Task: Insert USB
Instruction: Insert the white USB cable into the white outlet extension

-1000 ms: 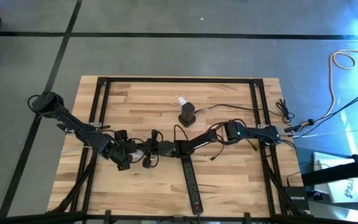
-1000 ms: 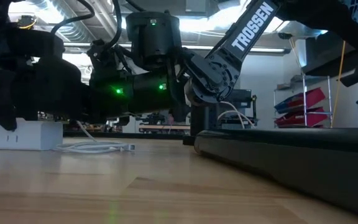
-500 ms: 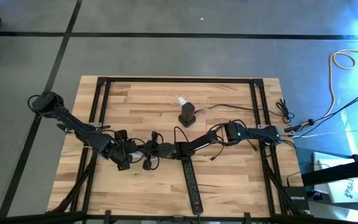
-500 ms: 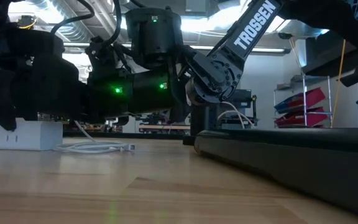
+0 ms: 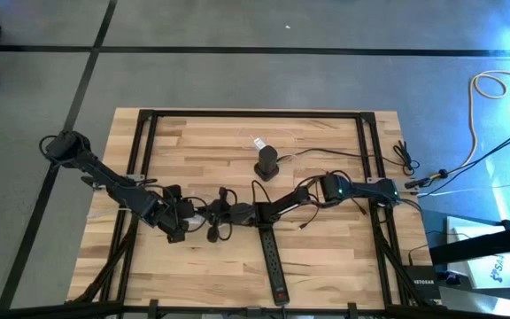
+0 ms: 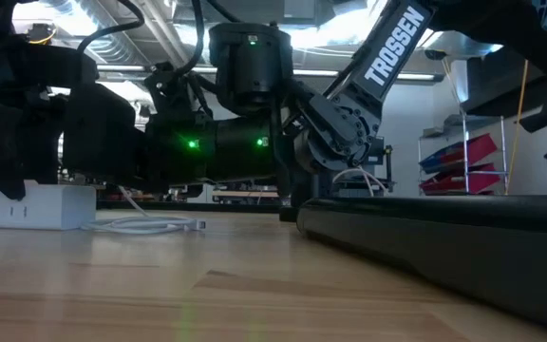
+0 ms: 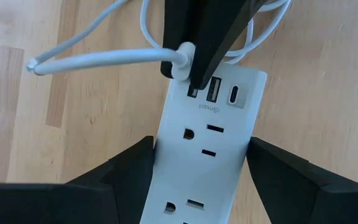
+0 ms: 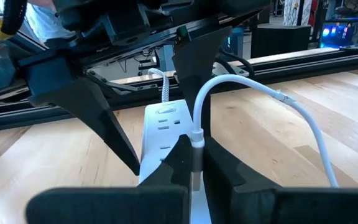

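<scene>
Now USB plug (image 7: pixel 185 59) sits clamped in right pincer (image 7: pixel 194 71).

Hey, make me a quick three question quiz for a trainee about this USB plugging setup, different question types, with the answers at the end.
1. True or false: the left gripper holds the white power strip between its two dark fingers.
2. Multiple choice: what is the right gripper shut on? A) the black power strip B) the white USB cable plug C) nothing
3. Fill in: next to the plug at the strip's end sit one rectangular USB port and one ____ port.

Key: 1 true. 2 B; the white USB cable plug is pinched at the strip's port row, and whether it is fully seated cannot be told. 3 oval.
</scene>
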### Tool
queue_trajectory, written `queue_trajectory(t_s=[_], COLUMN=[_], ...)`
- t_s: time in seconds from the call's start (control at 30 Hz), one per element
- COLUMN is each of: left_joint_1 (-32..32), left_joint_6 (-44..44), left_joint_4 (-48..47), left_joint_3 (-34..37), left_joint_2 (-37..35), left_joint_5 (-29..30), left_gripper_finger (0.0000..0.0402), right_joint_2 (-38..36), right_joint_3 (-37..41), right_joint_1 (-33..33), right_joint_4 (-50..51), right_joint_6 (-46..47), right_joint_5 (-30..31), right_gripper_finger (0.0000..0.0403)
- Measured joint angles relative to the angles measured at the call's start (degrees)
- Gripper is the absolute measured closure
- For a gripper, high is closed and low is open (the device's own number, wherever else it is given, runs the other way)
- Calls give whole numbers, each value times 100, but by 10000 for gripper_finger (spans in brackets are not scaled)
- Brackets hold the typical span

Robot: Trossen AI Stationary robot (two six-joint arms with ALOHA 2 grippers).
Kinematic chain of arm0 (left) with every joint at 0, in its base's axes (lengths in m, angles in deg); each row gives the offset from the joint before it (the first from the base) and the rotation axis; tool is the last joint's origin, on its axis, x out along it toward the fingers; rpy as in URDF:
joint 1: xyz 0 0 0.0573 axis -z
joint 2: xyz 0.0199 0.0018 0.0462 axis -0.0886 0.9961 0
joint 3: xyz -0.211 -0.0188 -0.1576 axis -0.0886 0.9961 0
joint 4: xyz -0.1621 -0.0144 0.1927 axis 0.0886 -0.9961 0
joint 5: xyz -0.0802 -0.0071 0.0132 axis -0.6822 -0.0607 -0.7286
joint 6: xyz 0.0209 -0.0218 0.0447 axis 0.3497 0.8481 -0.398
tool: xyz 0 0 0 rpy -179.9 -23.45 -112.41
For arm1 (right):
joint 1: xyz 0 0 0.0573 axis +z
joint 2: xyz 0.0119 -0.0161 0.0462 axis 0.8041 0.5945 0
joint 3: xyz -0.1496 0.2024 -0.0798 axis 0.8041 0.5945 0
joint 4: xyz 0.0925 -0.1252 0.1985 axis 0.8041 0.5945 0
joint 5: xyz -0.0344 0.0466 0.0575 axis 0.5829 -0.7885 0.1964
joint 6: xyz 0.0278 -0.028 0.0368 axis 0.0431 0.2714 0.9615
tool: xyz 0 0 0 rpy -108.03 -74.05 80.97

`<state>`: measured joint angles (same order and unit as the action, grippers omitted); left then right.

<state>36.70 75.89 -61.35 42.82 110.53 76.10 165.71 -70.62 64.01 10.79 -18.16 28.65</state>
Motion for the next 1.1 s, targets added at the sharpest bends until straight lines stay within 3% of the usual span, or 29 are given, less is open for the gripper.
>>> queue_trajectory(t_s=[0.33,0.53,1.1], left_joint_1=[0,0,0], left_joint_6=[6,-3,15], left_joint_4=[7,-4,10], left_joint_3=[0,0,0], left_joint_2=[0,0,0], left_joint_5=[0,-18,-2], left_gripper_finger=[165,165,165], right_joint_2=[10,10,-27], right_joint_3=[-1,-432,-491], right_joint_1=[-7,-13,0], right_joint_4=[-43,793,1254], right_joint_6=[-72,-92,-47], right_joint_5=[-45,-111,-2], right_gripper_finger=[402,402,402])
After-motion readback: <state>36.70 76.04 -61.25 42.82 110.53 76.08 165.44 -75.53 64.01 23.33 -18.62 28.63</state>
